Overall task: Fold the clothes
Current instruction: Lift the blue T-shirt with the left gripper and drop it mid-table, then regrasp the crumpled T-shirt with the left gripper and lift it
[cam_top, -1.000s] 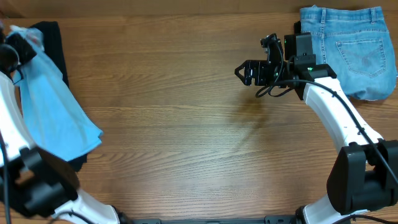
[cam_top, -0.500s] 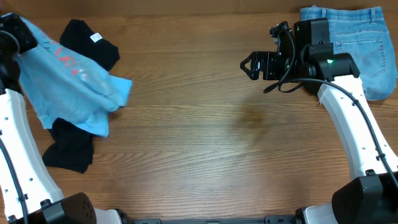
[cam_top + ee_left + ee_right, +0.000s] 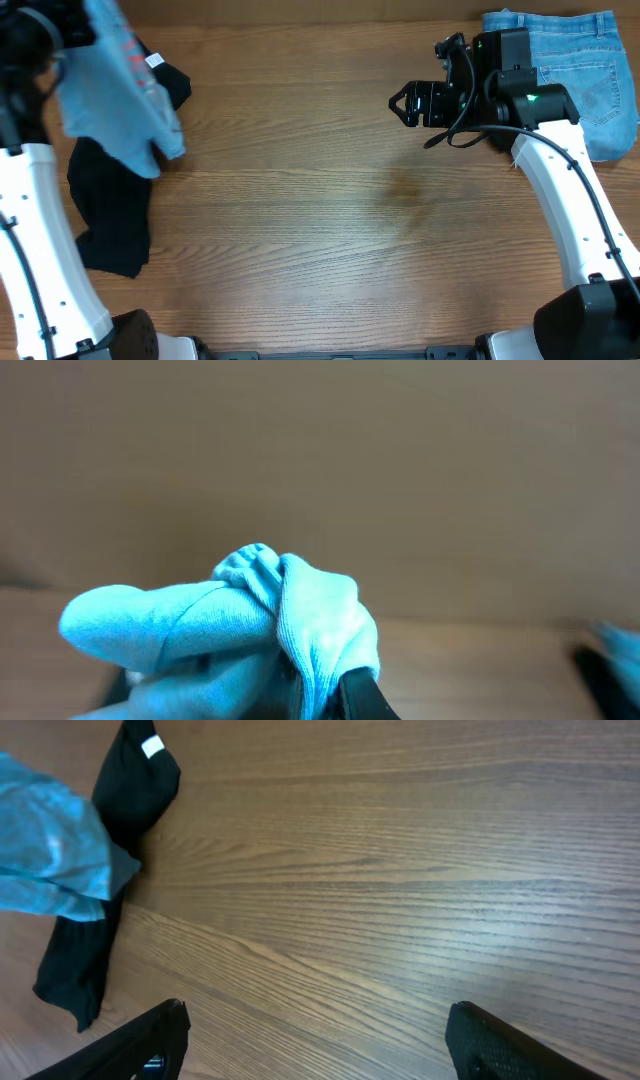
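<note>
My left gripper is shut on the light blue T-shirt and holds it high at the far left; the shirt hangs bunched, its red lettering showing. The left wrist view shows the blue cloth pinched between the jaws. The black shirt lies limp on the table below it, its white neck tag near the top. Both shirts also show in the right wrist view: the blue shirt and the black shirt. My right gripper is open and empty above the table at the upper right.
Blue denim shorts lie at the far right top corner, behind my right arm. The wooden table spreads between the two arms.
My left gripper has lifted the blue T-shirt up and swung it, uncovering the black shirt beneath. My right arm drew back slightly toward the shorts and rose a little.
</note>
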Controlling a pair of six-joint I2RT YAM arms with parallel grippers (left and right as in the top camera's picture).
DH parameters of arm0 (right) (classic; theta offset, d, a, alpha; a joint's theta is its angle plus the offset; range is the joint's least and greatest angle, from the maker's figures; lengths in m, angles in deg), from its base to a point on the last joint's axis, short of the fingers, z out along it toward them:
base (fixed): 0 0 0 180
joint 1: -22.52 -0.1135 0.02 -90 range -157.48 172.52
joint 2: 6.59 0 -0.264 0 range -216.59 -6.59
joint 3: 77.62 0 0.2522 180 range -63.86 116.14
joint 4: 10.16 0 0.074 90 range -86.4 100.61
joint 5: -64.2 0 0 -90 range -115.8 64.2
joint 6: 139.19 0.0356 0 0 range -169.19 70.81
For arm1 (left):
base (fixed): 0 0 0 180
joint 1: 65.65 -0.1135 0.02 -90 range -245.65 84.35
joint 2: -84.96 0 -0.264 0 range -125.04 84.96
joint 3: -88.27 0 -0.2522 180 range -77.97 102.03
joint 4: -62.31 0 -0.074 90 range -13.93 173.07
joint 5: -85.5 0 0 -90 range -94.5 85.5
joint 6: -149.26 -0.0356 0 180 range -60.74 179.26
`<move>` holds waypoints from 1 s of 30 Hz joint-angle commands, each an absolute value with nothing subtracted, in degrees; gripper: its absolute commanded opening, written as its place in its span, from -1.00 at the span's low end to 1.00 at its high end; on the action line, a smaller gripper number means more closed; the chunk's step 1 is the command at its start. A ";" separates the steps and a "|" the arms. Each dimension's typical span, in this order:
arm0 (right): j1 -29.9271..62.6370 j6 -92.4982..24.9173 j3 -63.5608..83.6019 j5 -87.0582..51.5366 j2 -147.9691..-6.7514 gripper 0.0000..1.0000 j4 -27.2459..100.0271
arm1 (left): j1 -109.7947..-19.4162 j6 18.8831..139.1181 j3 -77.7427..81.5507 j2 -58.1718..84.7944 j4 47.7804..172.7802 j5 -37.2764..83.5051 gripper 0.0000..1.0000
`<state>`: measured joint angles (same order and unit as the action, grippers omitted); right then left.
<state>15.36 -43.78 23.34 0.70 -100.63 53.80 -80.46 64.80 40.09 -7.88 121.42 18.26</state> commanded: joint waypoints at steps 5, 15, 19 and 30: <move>25.98 -38.49 26.29 -2.21 -93.94 0.75 59.02 | -53.45 52.56 41.38 -10.28 129.20 23.57 -0.85; 28.87 -54.14 26.21 7.41 -97.04 0.97 67.79 | -45.99 34.64 41.33 -16.77 143.86 25.39 -0.74; 28.87 -53.72 26.23 7.78 -97.20 0.96 66.28 | -44.49 35.10 41.33 -19.66 144.43 30.48 -0.19; 28.87 -53.75 26.23 7.74 -97.20 0.97 66.28 | -44.36 56.89 39.76 -30.44 156.72 -0.43 0.31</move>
<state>29.04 -53.13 24.76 7.01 -97.28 66.61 -39.79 48.98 40.53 -26.11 156.43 5.76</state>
